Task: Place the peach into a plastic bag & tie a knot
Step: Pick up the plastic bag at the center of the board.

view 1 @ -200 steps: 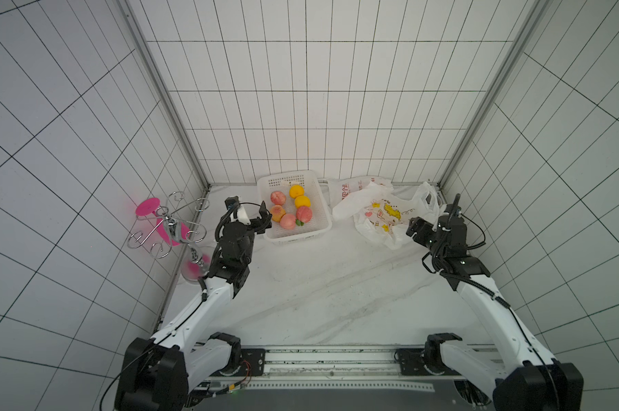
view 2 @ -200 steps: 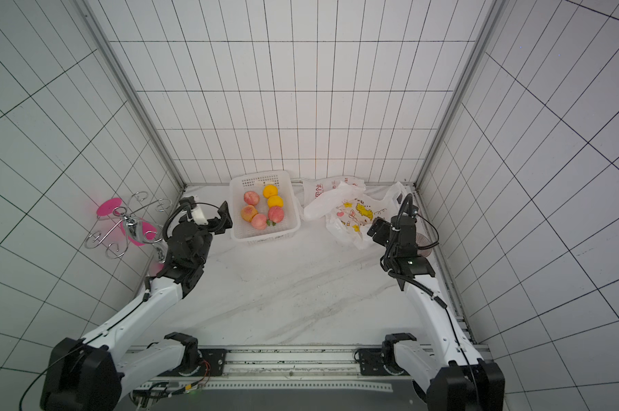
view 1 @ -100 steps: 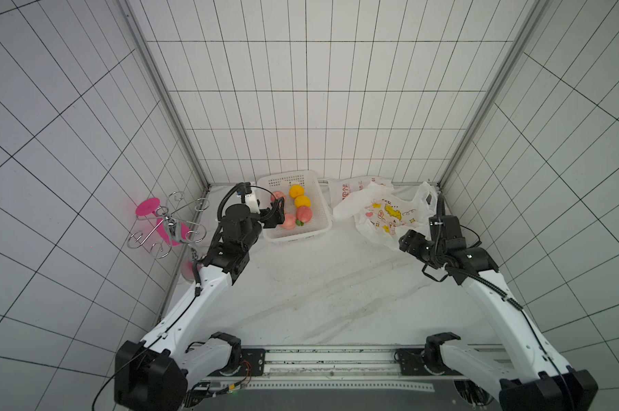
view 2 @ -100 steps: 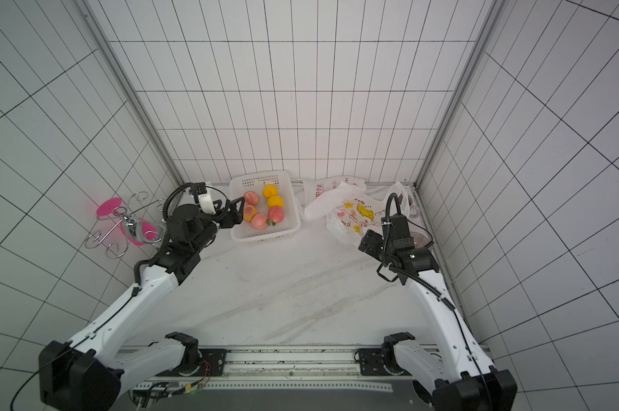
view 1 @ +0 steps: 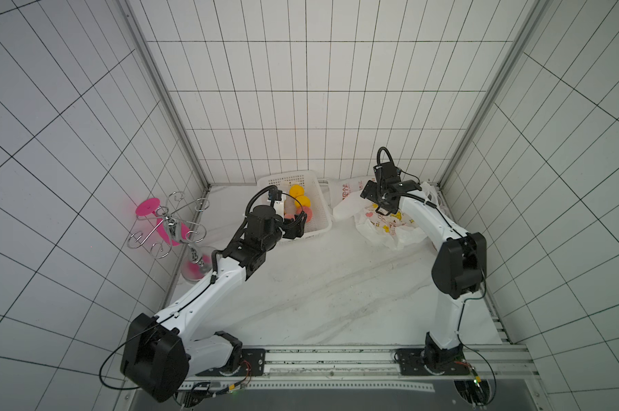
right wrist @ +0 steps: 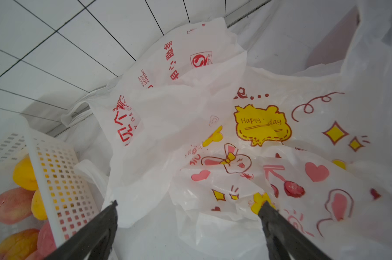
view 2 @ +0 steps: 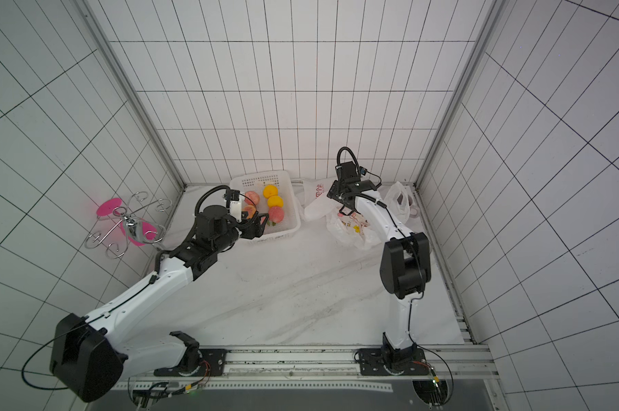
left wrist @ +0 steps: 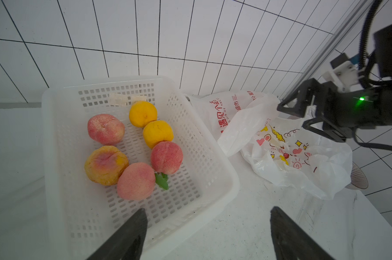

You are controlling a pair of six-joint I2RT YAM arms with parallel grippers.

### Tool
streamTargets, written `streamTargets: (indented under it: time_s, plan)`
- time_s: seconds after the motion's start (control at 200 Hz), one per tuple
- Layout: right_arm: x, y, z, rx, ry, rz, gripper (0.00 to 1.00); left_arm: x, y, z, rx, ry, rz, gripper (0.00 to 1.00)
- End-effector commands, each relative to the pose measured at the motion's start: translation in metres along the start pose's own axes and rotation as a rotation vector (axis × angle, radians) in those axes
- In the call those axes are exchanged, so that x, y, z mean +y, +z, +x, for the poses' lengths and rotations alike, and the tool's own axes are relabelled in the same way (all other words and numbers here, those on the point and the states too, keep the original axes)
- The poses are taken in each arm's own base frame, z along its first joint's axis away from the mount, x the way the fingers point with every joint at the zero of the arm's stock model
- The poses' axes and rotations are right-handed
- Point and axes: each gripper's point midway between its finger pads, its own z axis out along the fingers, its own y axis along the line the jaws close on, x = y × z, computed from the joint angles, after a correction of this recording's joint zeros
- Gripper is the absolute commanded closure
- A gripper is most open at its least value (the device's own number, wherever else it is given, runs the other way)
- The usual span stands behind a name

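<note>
L gripper (left wrist: 208, 210): fingers wide apart, empty, hovering at the near edge of the basket (left wrist: 113, 80). Peaches (left wrist: 136, 181) sit in the basket w/ two oranges (left wrist: 143, 113). R gripper (right wrist: 188, 203): also spread, empty, just above the cartoon bag (right wrist: 280, 157), which lies crumpled on the table (view 1: 336, 302) beside the basket, touching the red-print bag (right wrist: 156, 101).

I see pink-red peaches (left wrist: 136, 181), yellow oranges (left wrist: 143, 113), a white perforated basket (left wrist: 213, 157), red-lettered bag (left wrist: 235, 112), yellow-and-pink cartoon bag (left wrist: 303, 162).
</note>
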Motion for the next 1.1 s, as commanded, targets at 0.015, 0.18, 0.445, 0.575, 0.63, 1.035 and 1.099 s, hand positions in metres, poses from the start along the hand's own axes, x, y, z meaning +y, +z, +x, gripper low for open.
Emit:
streamTargets:
  time_s: [0.015,0.18,0.445,0.575,0.63,1.035,1.099]
  plan:
    - [0.021,0.017,-0.049,-0.099,0.156,0.010,0.01,-0.010,0.000,-0.001,0.005,0.040,0.028,0.14]
    - [0.032,0.064,-0.050,-0.064,0.171,-0.007,0.01,-0.012,-0.007,-0.004,0.002,0.054,0.024,0.14]
    - [0.042,0.065,-0.049,-0.045,0.146,-0.135,0.51,-0.006,-0.022,-0.008,-0.028,0.041,-0.010,0.14]
    - [0.041,0.039,-0.061,-0.089,0.111,-0.163,0.77,-0.006,-0.022,-0.009,-0.030,0.019,-0.011,0.14]
    - [0.039,0.029,-0.065,-0.087,0.107,-0.177,0.82,-0.007,-0.021,-0.011,-0.032,0.004,-0.006,0.15]
    - [0.022,-0.136,-0.112,-0.225,0.041,-0.445,1.00,-0.026,-0.032,-0.052,0.005,-0.083,0.096,0.25]
    - [0.009,-0.163,-0.109,-0.215,0.065,-0.493,1.00,-0.026,-0.039,-0.062,-0.015,-0.087,0.121,0.25]
